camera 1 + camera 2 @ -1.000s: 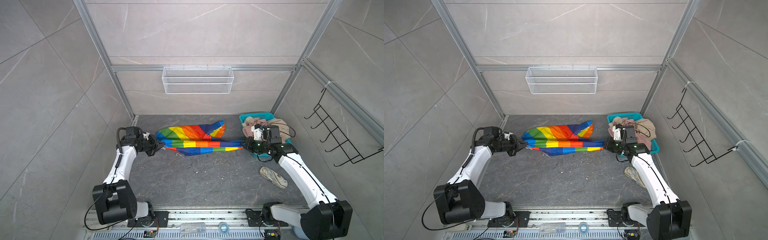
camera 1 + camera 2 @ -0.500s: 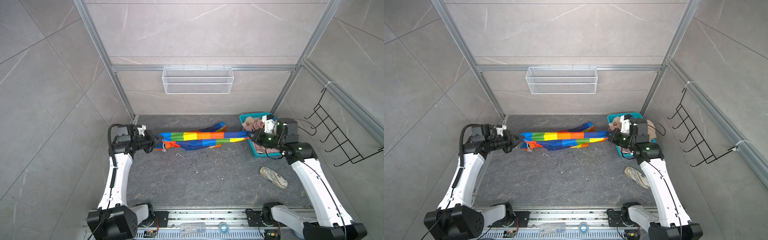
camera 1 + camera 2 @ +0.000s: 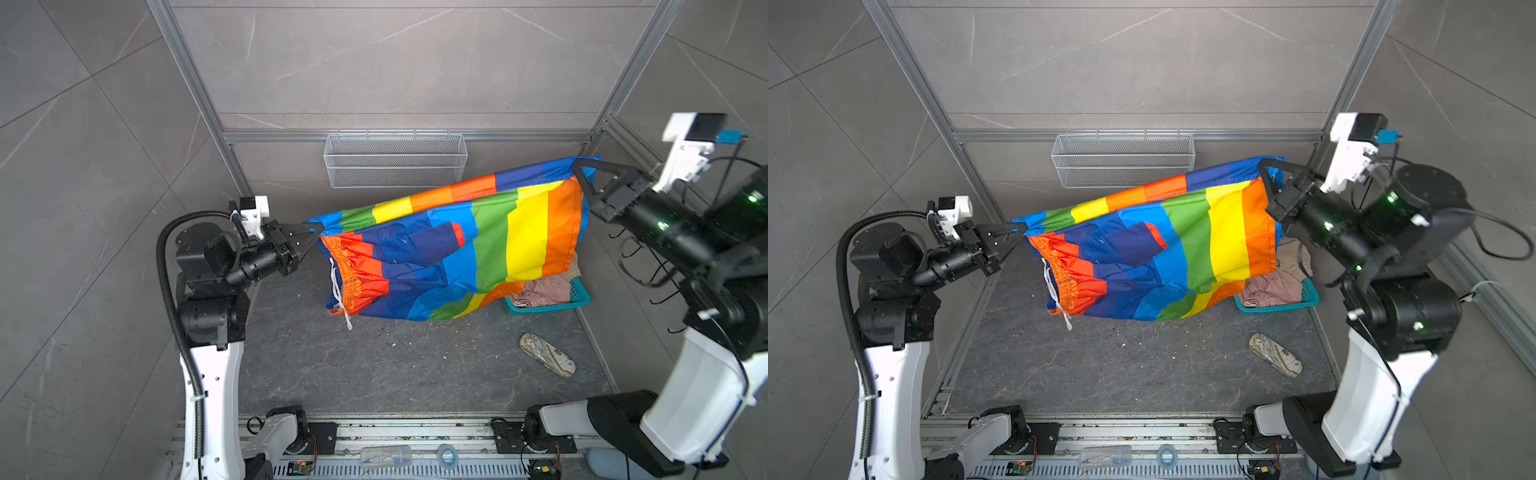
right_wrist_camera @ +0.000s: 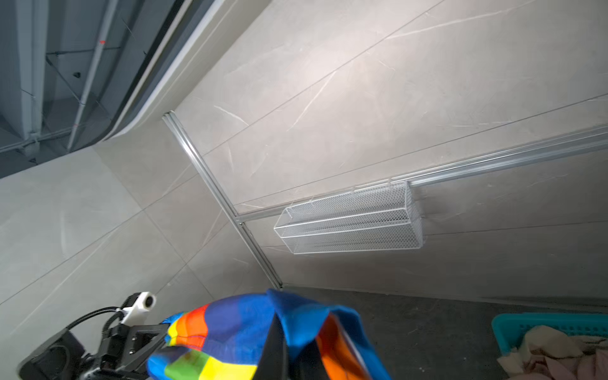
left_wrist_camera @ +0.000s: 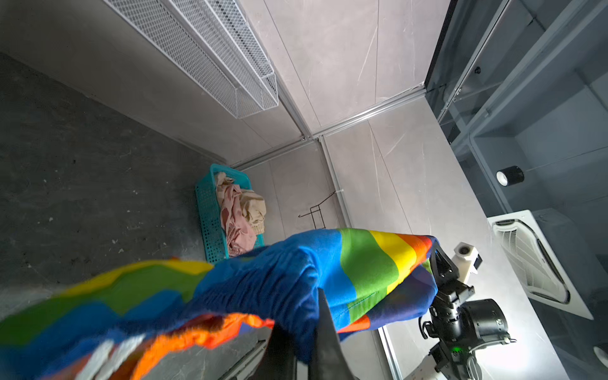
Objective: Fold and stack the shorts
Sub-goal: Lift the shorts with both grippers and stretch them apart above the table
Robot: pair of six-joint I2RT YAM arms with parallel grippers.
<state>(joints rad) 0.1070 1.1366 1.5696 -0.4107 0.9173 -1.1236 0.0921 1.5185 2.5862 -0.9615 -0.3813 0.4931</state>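
— So, starting from the front edge: is anything folded on the dark grey stone-look table (image 3: 374, 374) yet?

— No. Its near half carries only crumbs and, on the right, a worn flat sole-shaped piece (image 3: 546, 355). No folded pile shows anywhere, so the task looks to be at its opening, with none of the three pairs done.

— And the first pair?

— The shiny rainbow-striped shorts (image 3: 457, 249) hang in the air over the middle of the table, stretched between the arms. The left gripper (image 3: 319, 227) has its jaws pressed together on the upper corner at the waistband end; the right gripper (image 3: 578, 167), held higher, pinches the upper corner at the leg end.

— How does the cloth look?

— Thin and slick, sagging like a curtain from a slanted top edge. The gathered orange waistband faces left, a white drawstring (image 3: 338, 291) dangling from it; one leg lies doubled over the other. Whether the lower hem clears the table cannot be told from above.

— What is left?

— Laying this pair flat, folding it, then the others. Further back on the right, the teal perforated plastic basket (image 3: 579, 297) holds the plain dusty pink shorts (image 3: 544, 291) and the plain beige shorts (image 3: 574, 269), both crumpled and partly hidden behind the rainbow cloth. Beyond, a white wire-mesh shelf (image 3: 395, 160) hangs on the wall.
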